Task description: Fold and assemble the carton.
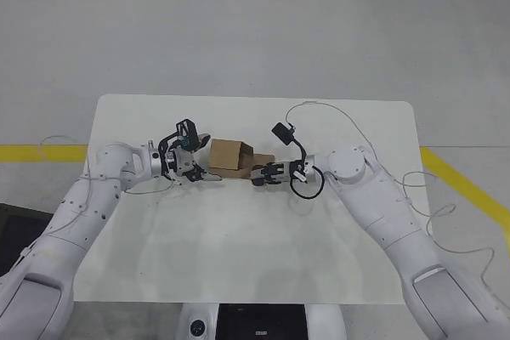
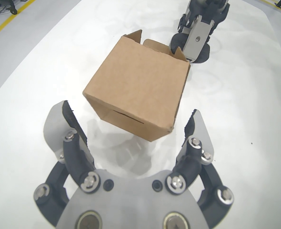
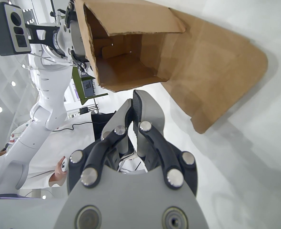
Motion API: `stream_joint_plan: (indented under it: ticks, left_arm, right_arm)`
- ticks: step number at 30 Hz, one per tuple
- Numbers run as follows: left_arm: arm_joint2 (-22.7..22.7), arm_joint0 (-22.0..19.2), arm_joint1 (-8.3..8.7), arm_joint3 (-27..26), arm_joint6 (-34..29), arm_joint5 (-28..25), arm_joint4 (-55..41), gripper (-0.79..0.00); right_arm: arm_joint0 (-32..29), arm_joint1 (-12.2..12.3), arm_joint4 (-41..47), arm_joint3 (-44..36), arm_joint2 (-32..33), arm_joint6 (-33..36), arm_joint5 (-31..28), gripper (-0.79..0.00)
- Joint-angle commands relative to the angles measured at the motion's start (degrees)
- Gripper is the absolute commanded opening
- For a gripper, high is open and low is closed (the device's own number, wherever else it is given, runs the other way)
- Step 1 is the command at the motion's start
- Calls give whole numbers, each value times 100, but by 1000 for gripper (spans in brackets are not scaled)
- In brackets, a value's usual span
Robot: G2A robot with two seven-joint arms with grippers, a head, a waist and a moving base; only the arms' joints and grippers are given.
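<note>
Find the cardboard carton (image 1: 229, 155) lying on its side on the white table (image 1: 238, 255), a little toward the far side, directly between both grippers. Note the closed, slotted end facing the left gripper (image 2: 130, 120) and the open mouth facing the right gripper (image 3: 133, 100), with one large flap (image 3: 214, 72) spread flat on the tabletop and short side flaps (image 2: 135, 36) standing loose.

Read the left jaws as spread wide, holding nothing, just short of the closed end. Read the right jaws as pressed together with nothing visible between the pads, tips right at the mouth's rim.

Expect light, empty corrugated board: stiff across panels, hinging readily at creases, easily dented at edges, and likely to skid on the smooth top under a one-sided push. Brace the closed end, then take flaps near their free edges, away from the creases.

Mind the thin cable (image 1: 319, 104) looping over the table's far part behind the right arm; otherwise only the opposite gripper crowding each end.
</note>
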Motion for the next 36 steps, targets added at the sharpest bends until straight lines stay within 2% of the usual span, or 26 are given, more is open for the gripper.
stream_joint_plan:
  ticks: [1, 15, 28, 36]
  left_arm:
    - [138, -79, -56, 35, 97, 2, 28, 0]
    - [391, -272, -227, 252, 376, 2, 117, 0]
    - [339, -134, -276, 150, 185, 31, -102, 0]
    - [178, -88, -256, 112, 4, 40, -207, 0]
  right_arm:
    - [33, -33, 7, 20, -51, -83, -11, -785]
    - [408, -364, 65, 653, -487, -585, -393, -785]
    - [596, -701, 278, 1143, -777, -938, -704, -785]
    - [622, -624, 186, 1367, -546, -855, -827, -785]
